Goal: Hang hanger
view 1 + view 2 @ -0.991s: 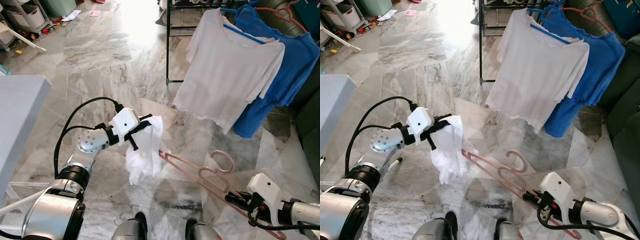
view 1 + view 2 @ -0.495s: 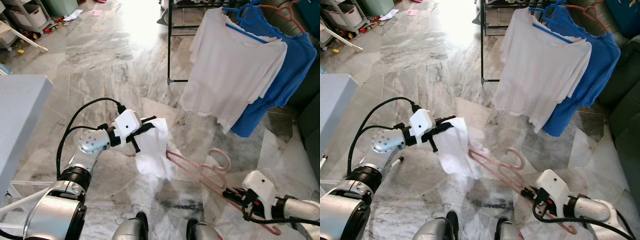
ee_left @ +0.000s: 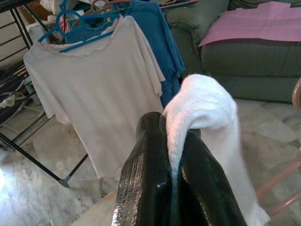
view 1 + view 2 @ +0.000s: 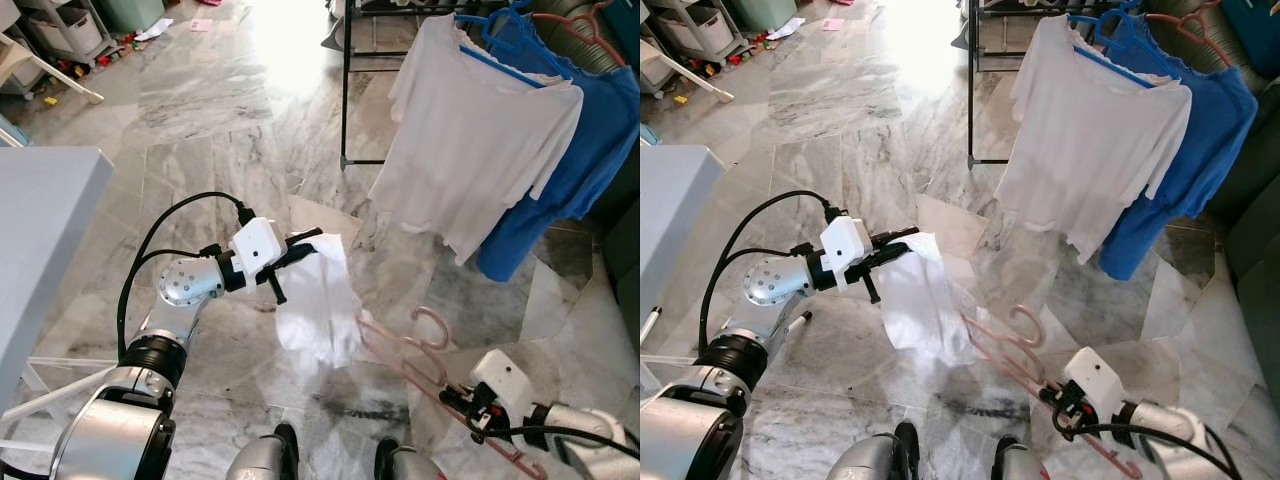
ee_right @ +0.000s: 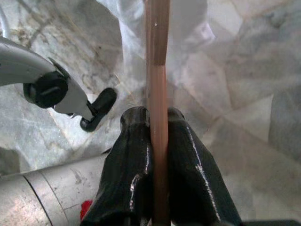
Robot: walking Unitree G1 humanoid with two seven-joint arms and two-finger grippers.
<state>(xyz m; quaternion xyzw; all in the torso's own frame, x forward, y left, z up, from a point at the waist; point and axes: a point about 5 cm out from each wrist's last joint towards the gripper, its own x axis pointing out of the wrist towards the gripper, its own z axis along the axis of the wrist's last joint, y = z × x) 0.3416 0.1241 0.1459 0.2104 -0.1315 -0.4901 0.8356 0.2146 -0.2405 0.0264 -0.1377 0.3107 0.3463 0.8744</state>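
Floor: grey-veined marble tiles (image 4: 200, 110), with bright glare toward the far end of the room.
Rack: black metal clothes rack (image 4: 346, 90) stands ahead and to the robot's right.
Hung clothes: a white shirt (image 4: 470, 150) hangs on a blue hanger (image 4: 490, 30); a blue shirt (image 4: 590, 150) hangs just behind it, partly covered by the white one.
Sofa: dark green sofa (image 3: 244, 56) with a pink cover on its seat, beyond the rack.
Table: grey table (image 4: 40, 230) at the robot's left.
Clutter: storage bins and small items (image 4: 60, 40) lie on the floor at the far left.
Left gripper (image 4: 305, 243): raised at mid-height, fingers pressed together on the top fold of a white cloth (image 4: 318, 305).
White cloth: hangs down freely from those fingers, its lower edge close to the near end of the pink hanger.
Right gripper (image 4: 458, 396): low on the robot's right, fingers (image 5: 136, 155) pinching the bar of the pink hanger (image 4: 425, 345).
Pink hanger: held above the floor, well apart from the rack, slanting from the right gripper toward the cloth, hook (image 4: 432, 322) pointing up.
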